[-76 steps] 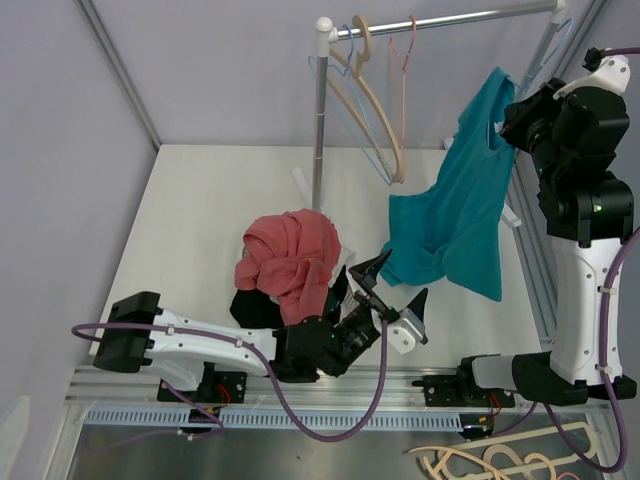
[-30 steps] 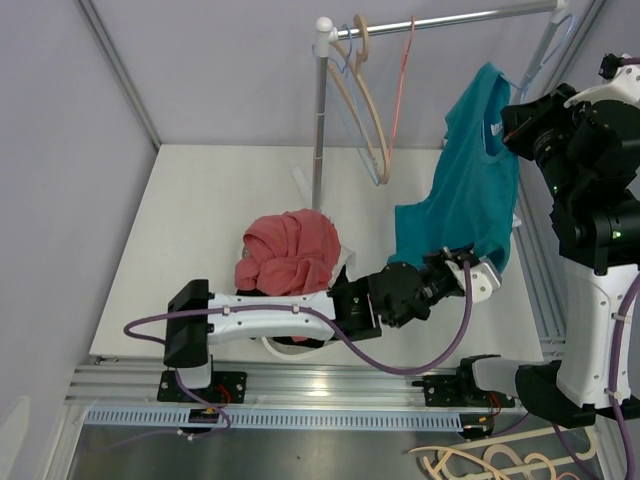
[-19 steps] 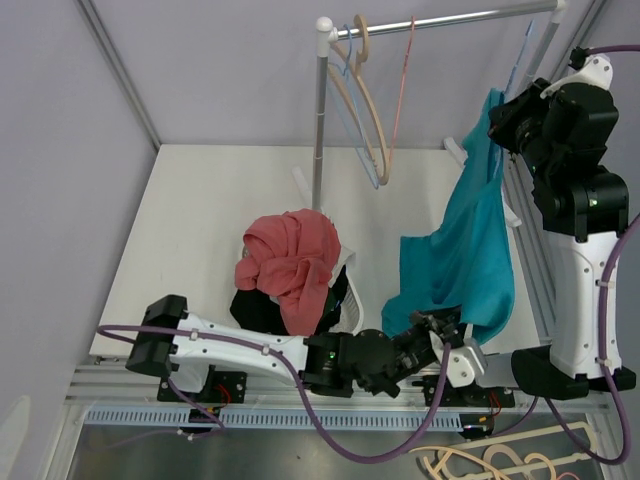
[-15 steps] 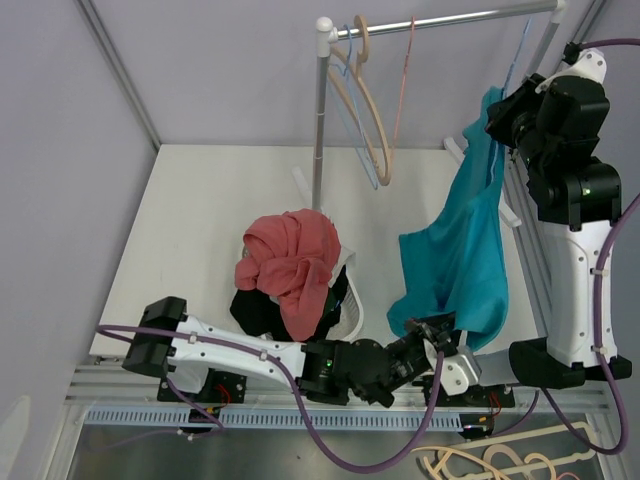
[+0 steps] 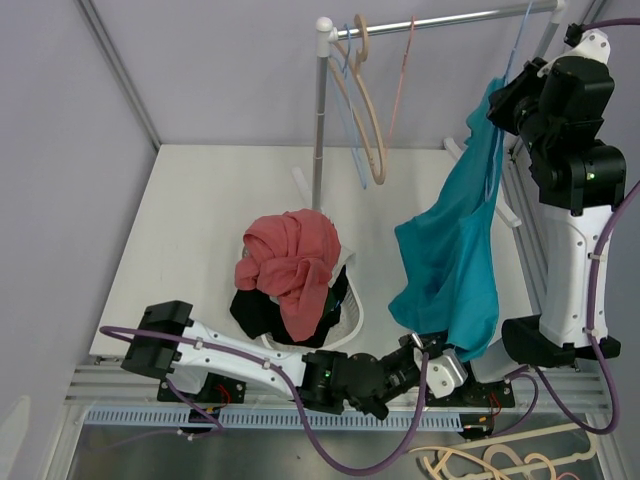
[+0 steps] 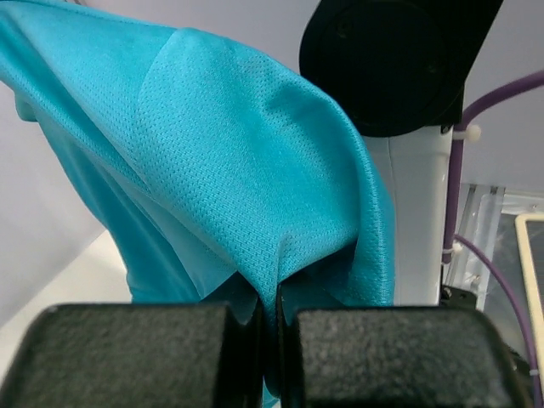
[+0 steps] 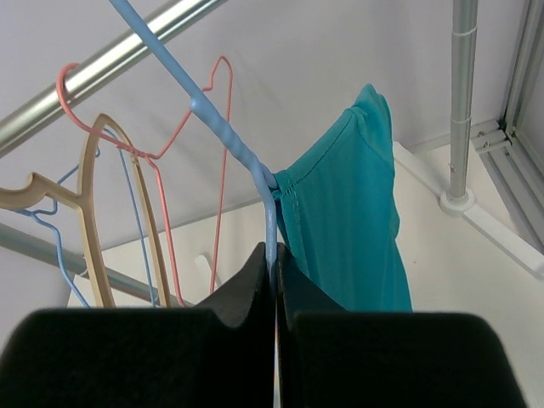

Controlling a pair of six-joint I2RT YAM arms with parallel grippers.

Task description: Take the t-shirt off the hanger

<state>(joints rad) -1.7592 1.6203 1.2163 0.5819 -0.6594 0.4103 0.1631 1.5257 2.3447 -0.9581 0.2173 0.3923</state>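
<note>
A teal t-shirt (image 5: 455,255) hangs stretched from a thin blue hanger (image 7: 225,136) whose hook is off the metal rail (image 5: 440,22) at the right. My right gripper (image 7: 274,263) is shut on the hanger's wire just below the shirt's neckline (image 7: 293,183). Low at the table's front edge, my left gripper (image 5: 440,352) is shut on the shirt's bottom hem. The left wrist view shows a fold of teal fabric (image 6: 255,187) pinched between the black pads (image 6: 136,353).
A white basket (image 5: 345,318) holds a red garment (image 5: 292,258) and a dark one. Beige (image 5: 365,110), pink (image 5: 400,70) and blue hangers hang on the rail beside the rack's upright post (image 5: 320,120). Loose hangers (image 5: 500,462) lie below the table's front edge.
My left gripper has moved with the hem from mid-table to the front edge. The left arm has pulled the hem toward the front, so the shirt now hangs long and taut.
</note>
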